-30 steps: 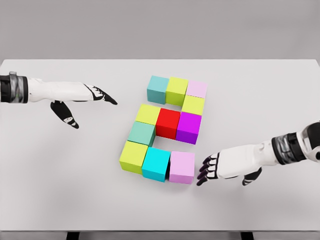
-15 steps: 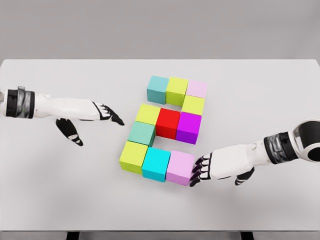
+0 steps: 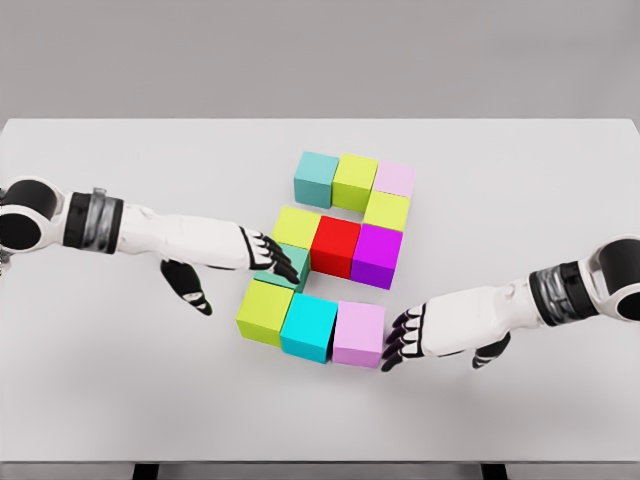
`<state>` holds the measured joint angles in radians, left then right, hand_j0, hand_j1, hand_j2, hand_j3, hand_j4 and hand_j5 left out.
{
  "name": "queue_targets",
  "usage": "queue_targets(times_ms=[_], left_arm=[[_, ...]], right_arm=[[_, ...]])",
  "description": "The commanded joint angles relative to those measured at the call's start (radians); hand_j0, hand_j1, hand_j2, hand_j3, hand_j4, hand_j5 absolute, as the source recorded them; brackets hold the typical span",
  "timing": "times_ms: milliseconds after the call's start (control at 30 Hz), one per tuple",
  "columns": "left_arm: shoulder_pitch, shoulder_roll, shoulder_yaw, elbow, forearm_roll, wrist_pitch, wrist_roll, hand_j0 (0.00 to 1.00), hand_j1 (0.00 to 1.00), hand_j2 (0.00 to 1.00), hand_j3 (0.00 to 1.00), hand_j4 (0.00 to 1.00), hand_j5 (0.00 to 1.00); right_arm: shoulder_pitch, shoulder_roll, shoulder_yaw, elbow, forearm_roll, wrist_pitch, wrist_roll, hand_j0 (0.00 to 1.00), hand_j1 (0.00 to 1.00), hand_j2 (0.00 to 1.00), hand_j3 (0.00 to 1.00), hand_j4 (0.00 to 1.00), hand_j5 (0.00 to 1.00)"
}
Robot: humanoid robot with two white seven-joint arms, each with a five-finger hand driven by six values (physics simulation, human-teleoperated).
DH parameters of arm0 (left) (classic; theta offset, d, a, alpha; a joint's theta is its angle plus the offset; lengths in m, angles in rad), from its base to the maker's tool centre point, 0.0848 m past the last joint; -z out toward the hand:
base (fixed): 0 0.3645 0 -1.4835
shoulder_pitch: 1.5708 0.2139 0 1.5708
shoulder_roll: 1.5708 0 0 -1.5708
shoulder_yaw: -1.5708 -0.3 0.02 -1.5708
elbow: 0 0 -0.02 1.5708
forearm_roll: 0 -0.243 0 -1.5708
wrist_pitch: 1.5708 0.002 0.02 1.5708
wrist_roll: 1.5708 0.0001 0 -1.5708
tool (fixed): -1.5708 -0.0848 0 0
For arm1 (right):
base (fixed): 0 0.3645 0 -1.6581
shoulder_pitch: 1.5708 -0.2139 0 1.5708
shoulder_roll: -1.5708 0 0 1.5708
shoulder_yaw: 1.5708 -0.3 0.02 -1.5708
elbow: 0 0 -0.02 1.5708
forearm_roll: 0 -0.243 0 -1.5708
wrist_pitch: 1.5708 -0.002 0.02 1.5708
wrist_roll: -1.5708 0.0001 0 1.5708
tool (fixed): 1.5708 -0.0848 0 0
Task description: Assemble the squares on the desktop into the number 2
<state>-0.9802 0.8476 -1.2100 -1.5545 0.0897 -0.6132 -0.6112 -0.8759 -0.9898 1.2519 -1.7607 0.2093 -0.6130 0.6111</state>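
Now eleven coloured cubes sit grouped in the middle of the white surface (image 3: 520, 170), forming a blocky number. Along the top run a teal cube (image 3: 316, 178), a lime cube (image 3: 354, 181) and a pale pink cube (image 3: 394, 178). Just below the pink one is a yellow-green cube (image 3: 387, 210). The middle row holds another yellow-green cube (image 3: 296, 227), a red cube (image 3: 336, 246) and a purple cube (image 3: 378, 254). A green cube (image 3: 286, 268) sits under that row's left end. The bottom row is a lime-yellow cube (image 3: 264, 312), a cyan cube (image 3: 309, 326) and a lilac cube (image 3: 359, 334).

The left hand (image 3: 255, 252) reaches in from the left, its fingers (image 3: 280, 268) stretched out flat and resting against the green cube, gripping nothing. The right hand (image 3: 425, 335) lies low on the surface at the right, its fingers (image 3: 392, 343) loosely curved with the tips touching the lilac cube's right side, holding nothing.
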Motion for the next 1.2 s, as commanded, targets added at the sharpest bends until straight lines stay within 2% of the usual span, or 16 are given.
queue_targets(times_ms=[0,300,467,733,833,867,967,1067,1167], left_arm=[[0.0,-0.01,-0.009,-0.016,0.007,0.002,0.0,1.0,1.0,1.0,1.0,1.0,1.0],[0.002,-0.031,-0.043,-0.038,0.002,0.002,0.0,1.0,1.0,1.0,1.0,1.0,1.0],[0.0,-0.073,-0.043,-0.046,-0.048,0.002,0.0,1.0,1.0,1.0,1.0,1.0,1.0],[0.0,-0.087,-0.042,-0.041,-0.048,0.002,0.0,1.0,1.0,1.0,1.0,1.0,1.0],[-0.011,-0.019,0.006,0.129,-0.028,0.002,0.0,1.0,1.0,1.0,1.0,1.0,1.0],[-0.011,-0.007,0.01,0.162,-0.028,0.002,0.0,1.0,1.0,1.0,1.0,1.0,1.0],[-0.005,0.117,0.026,0.186,0.021,0.002,0.0,1.0,1.0,1.0,1.0,1.0,1.0],[-0.003,0.11,0.035,0.278,0.022,0.002,0.0,1.0,1.0,1.0,1.0,1.0,1.0],[-0.003,0.105,0.053,0.304,0.021,0.002,0.0,1.0,1.0,1.0,1.0,1.0,1.0]], right_arm=[[0.0,-0.004,0.0,0.0,-0.005,0.002,0.0,1.0,1.0,1.0,1.0,1.0,1.0],[0.0,-0.023,-0.003,0.0,0.004,0.002,0.0,1.0,1.0,1.0,1.0,1.0,1.0],[-0.003,-0.012,-0.003,0.0,0.004,0.002,0.0,1.0,1.0,1.0,1.0,1.0,1.0],[-0.005,0.011,-0.002,0.0,0.002,0.002,0.0,1.0,1.0,1.0,1.0,1.0,1.0],[-0.009,0.025,-0.002,0.0,0.001,0.002,0.0,1.0,1.0,1.0,1.0,1.0,1.0],[-0.009,0.025,-0.002,0.0,0.001,0.002,0.0,1.0,1.0,1.0,1.0,1.0,1.0],[-0.009,0.026,0.0,0.0,0.001,0.002,0.0,1.0,1.0,1.0,1.0,1.0,1.0],[-0.011,0.022,0.0,0.0,0.001,0.002,0.0,1.0,1.0,1.0,1.0,1.0,1.0],[-0.014,-0.004,-0.005,0.0,0.002,0.002,0.0,1.0,1.0,1.0,1.0,1.0,1.0]])
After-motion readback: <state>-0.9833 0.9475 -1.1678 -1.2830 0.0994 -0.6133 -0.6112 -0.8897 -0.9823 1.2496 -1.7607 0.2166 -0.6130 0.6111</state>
